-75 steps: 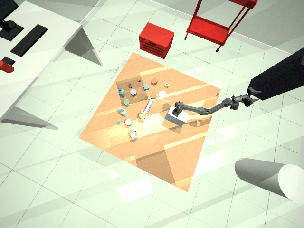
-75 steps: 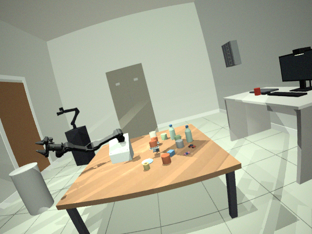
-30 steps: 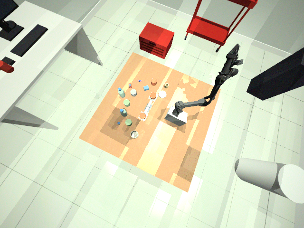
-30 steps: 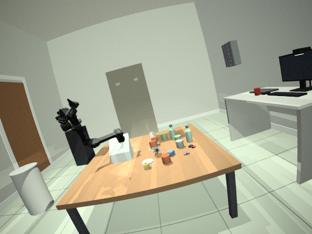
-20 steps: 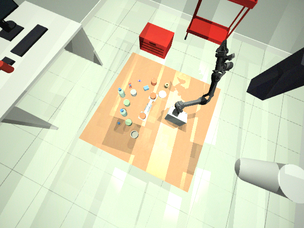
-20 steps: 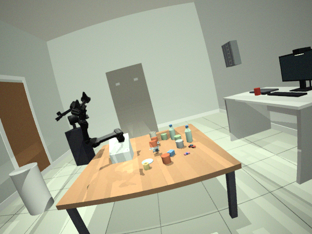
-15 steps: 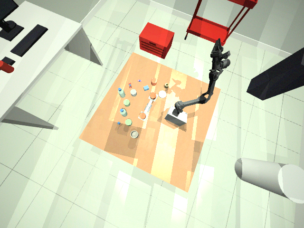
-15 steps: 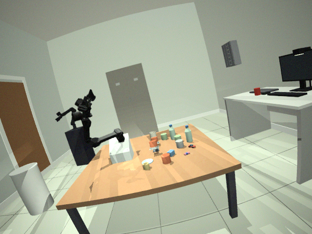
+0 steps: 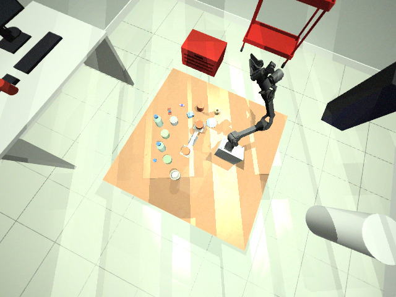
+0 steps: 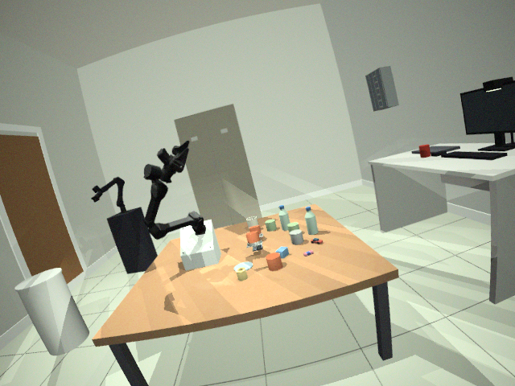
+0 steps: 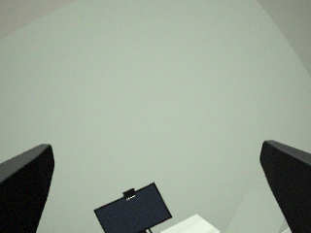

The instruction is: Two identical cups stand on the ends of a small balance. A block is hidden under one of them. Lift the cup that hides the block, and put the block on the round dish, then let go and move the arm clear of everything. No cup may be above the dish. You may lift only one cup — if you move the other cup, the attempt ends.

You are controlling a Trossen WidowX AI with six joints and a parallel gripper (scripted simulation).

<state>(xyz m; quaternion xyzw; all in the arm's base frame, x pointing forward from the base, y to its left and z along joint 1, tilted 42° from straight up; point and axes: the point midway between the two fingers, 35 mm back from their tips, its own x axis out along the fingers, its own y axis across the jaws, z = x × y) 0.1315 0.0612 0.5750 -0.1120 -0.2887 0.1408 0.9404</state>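
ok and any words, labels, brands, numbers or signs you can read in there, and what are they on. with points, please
None can be read.
Two pale plates on the grey-brown door [image 10: 212,166]: any text too small to read.
Grey wall box [image 10: 385,88]: only blurred marks, no legible text.
Monitor [image 10: 486,112] [image 11: 133,211]: dark screen, no words visible.
Bottles [image 9: 158,121] [image 10: 311,222]: no readable label.
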